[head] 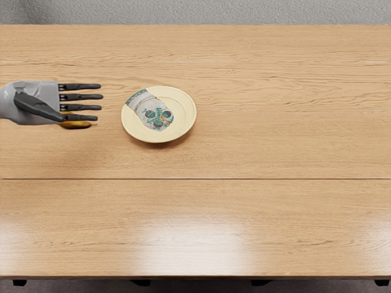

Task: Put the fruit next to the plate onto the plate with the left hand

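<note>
A cream plate (181,117) with a green and orange pattern on its left half lies on the wooden table, left of centre. To its left a small yellow-orange fruit (78,125) rests on the table, mostly hidden under my left hand (79,102). The hand comes in from the left edge and hovers flat above the fruit. Its fingers (82,96) are stretched out straight toward the plate and hold nothing. The thumb lies along the hand's near side. A gap of bare wood separates the fingertips from the plate's rim.
The wooden table (256,183) runs across the whole view, with a seam line across it below the plate. Grey floor shows beyond its far edge.
</note>
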